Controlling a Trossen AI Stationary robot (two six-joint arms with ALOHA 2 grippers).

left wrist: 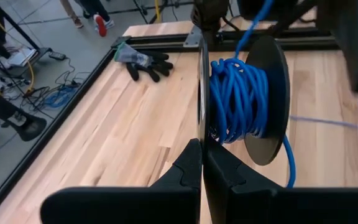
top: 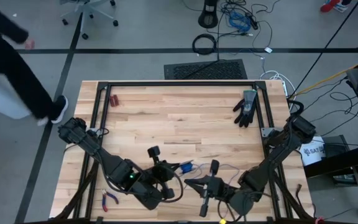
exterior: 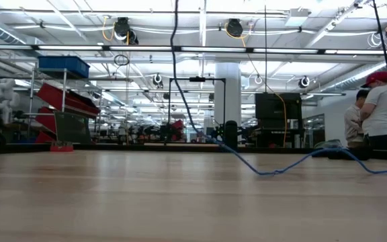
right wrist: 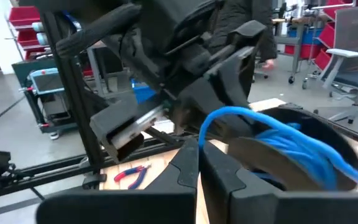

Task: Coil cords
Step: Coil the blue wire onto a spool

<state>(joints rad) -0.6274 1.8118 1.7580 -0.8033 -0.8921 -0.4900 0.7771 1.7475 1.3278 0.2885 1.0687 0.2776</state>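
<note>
The cord is a thin blue cable, mostly wound on a dark spool (left wrist: 241,99) with two flat discs, also in the right wrist view (right wrist: 291,149). Both grippers meet above the table's near middle. My left gripper (left wrist: 202,163) (top: 175,175) is shut on the spool. My right gripper (right wrist: 199,163) (top: 196,182) is shut on the cord close to the spool. A free length of cord (exterior: 274,169) comes down from above and trails in slack waves over the tabletop. Neither gripper shows in the low view. My left gripper pinches the rim of the spool's nearer disc (left wrist: 200,127) between its two fingers, the disc standing edge-on in the hold. The spool is lifted clear of the table with its axis about level. My right gripper pinches the blue cord where a loop (right wrist: 211,124) rises from its fingertips and arches over to the spool's winding. The fingers come in about level, and the left arm's gripper stands just beyond them.
A black glove (top: 246,107) lies at the table's far right. Red-handled pliers (top: 109,199) lie at the near left, and a small red item (top: 114,99) at the far left. A dark frame rail (top: 179,83) borders the table. People stand in the room beyond.
</note>
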